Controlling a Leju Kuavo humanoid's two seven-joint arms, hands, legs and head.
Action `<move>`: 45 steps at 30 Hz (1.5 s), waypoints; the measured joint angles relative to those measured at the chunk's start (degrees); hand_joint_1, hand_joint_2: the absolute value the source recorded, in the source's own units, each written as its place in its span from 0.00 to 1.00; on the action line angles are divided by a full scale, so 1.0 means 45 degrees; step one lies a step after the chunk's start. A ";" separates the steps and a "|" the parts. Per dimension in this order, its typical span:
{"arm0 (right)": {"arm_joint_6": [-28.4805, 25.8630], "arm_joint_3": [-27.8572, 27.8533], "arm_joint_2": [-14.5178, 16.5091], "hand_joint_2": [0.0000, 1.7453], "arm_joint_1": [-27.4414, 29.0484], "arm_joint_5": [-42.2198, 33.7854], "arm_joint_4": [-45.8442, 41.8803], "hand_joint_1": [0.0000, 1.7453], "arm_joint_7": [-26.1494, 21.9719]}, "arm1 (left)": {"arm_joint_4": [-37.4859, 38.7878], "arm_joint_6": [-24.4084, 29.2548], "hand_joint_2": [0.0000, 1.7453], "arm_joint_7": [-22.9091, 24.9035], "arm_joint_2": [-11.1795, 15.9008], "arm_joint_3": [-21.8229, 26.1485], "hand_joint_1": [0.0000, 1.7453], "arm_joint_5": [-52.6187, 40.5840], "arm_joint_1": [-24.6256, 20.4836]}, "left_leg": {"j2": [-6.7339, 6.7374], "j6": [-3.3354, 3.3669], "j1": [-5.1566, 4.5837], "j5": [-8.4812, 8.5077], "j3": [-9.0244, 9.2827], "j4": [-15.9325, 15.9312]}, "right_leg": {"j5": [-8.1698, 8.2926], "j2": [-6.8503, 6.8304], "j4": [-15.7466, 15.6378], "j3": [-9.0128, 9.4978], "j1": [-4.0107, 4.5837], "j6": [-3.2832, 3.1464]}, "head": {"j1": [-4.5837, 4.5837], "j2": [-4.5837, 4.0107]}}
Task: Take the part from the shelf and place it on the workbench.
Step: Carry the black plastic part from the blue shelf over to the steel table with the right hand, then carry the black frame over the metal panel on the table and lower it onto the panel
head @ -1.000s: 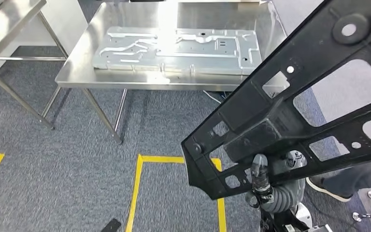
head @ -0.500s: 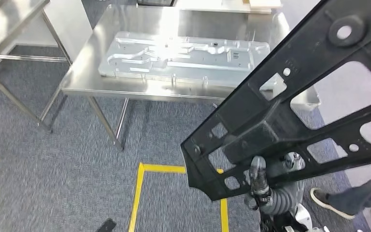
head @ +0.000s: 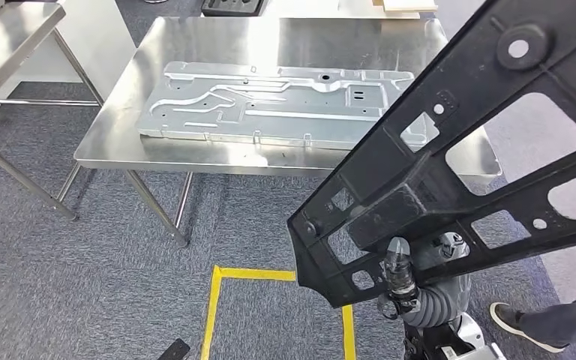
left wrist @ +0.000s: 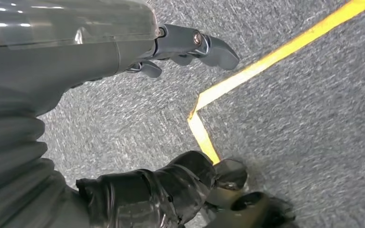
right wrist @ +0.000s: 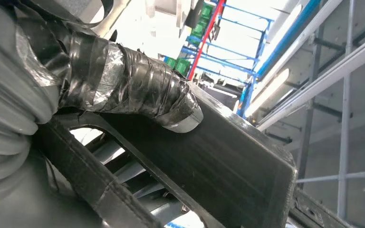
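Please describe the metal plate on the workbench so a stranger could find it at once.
Look at the steel workbench ahead. The metal plate lies flat along it, long, silvery, stamped with ridges and small holes. The black part is dark and held off the bench.

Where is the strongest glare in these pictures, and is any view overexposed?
Head view: ceiling light glares white on the steel workbench behind the metal panel. Right wrist view: the bright background above the taped thumb and black part is washed out. Left wrist view: evenly lit carpet.
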 joint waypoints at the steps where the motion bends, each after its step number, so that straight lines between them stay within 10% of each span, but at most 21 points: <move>1: 0.0002 0.0000 0.0000 1.00 0.0008 -0.0001 0.0011 1.00 0.0000 | 0.0000 0.0000 1.00 0.0001 0.0000 0.0000 0.00 0.0000 0.0039 | 0.0001 -0.0029 0.0031 0.0031 -0.0331 0.0202 | -0.0116 0.0018 0.0000 0.0135 -0.0009 0.0010 | -0.0005 0.0000; 7: 0.0042 0.0000 0.0000 1.00 0.0003 -0.0006 0.0075 1.00 0.0006 | 0.0000 0.0004 1.00 0.0010 0.0013 0.0000 0.00 0.0000 0.0156 | 0.0007 0.0131 -0.0041 0.2462 -0.0236 -0.2519 | -0.0812 0.0083 -0.0014 0.0918 -0.0037 0.0325 | 0.0054 0.0000; 11: 0.0073 0.0000 0.0000 1.00 -0.0026 -0.0013 0.0095 1.00 0.0009 | 0.0000 0.0006 1.00 0.0006 0.0015 0.0000 0.00 -0.0007 0.0138 | -0.0005 0.0480 -0.0059 0.2346 0.0196 -0.2776 | -0.0893 0.0071 0.0479 0.0970 -0.0042 0.0570 | 0.0101 0.0000; 15: 0.0073 0.0000 0.0000 1.00 -0.0040 -0.0015 0.0096 1.00 0.0001 | 0.0000 0.0009 1.00 -0.0001 0.0023 0.0000 0.00 -0.0022 0.0082 | -0.0015 0.0713 -0.0071 0.2061 0.0670 -0.2896 | -0.1714 0.0042 0.3155 -0.0955 -0.0051 0.0655 | 0.0166 0.0000; 17: 0.0070 0.0000 -0.0001 1.00 -0.0019 -0.0015 0.0104 1.00 0.0002 | 0.0000 0.0007 1.00 -0.0001 0.0029 0.0000 0.00 -0.0034 0.0096 | -0.0048 0.0728 -0.0095 0.1823 0.0955 -0.2895 | -0.1816 0.0041 0.3385 -0.1582 -0.0045 0.0669 | 0.0174 0.0000; 22: 0.0078 0.0000 -0.0005 1.00 -0.0030 -0.0040 0.0151 1.00 0.0013 | -0.0004 -0.0007 1.00 0.0031 0.0015 0.0000 0.00 -0.0119 0.0084 | -0.0117 0.0528 -0.0136 0.1167 0.1620 -0.2911 | 0.0660 0.0041 0.0461 -0.1160 0.0127 0.0354 | 0.0172 0.0000; 28: 0.0153 0.0000 -0.0004 1.00 -0.0115 -0.0058 0.0165 1.00 0.0022 | -0.0021 -0.0039 1.00 0.0074 0.0051 0.0000 0.00 -0.0163 0.0024 | -0.0143 0.0213 -0.0105 0.0885 0.1709 -0.2442 | 0.0497 0.0062 0.0029 -0.0501 0.0001 0.0054 | 0.0117 0.0000; 32: 0.0194 0.0000 0.0005 1.00 -0.0149 -0.0058 0.0199 1.00 0.0034 | -0.0024 -0.0034 1.00 0.0076 0.0047 0.0000 0.00 -0.0151 0.0007 | -0.0060 -0.0072 0.0011 0.0048 0.0018 0.0143 | 0.0186 0.0050 -0.0032 -0.0179 -0.0033 0.0024 | 0.0058 0.0000; 34: 0.0199 0.0000 0.0005 1.00 -0.0145 -0.0058 0.0242 1.00 0.0061 | -0.0024 -0.0027 1.00 0.0076 0.0049 0.0000 0.00 -0.0147 0.0093 | -0.0035 -0.0132 0.0062 0.0413 -0.0386 0.0018 | -0.0061 0.0087 -0.0026 0.0133 -0.0047 0.0059 | 0.0056 0.0000; 38: 0.0195 0.0000 0.0005 1.00 -0.0239 0.0189 0.0310 1.00 0.0181 | -0.0024 -0.0012 1.00 0.0114 0.0055 0.0000 0.00 -0.0182 0.0152 | -0.0020 -0.0036 0.0001 0.2395 -0.0052 -0.2404 | -0.0542 0.0112 0.0002 0.0709 -0.0085 0.0282 | 0.0095 0.0000; 42: 0.0114 0.0000 -0.0057 1.00 -0.0955 0.1629 0.0387 1.00 0.1345 | -0.0026 -0.0124 1.00 0.0263 0.0054 0.0000 0.00 -0.0450 0.0085 | -0.0001 0.0315 -0.0110 0.2364 0.0082 -0.2760 | -0.0787 0.0110 0.0058 0.0671 -0.0110 0.0554 | 0.0125 0.0000; 45: 0.0519 0.0001 -0.0369 1.00 -0.2270 0.4048 0.0545 1.00 0.3464 | -0.0026 -0.0295 1.00 0.0262 0.0055 0.0000 0.00 -0.0656 -0.0062 | 0.0025 0.0523 -0.0082 0.2281 0.0282 -0.2875 | -0.1433 0.0043 0.1641 -0.0170 -0.0109 0.0679 | 0.0169 0.0000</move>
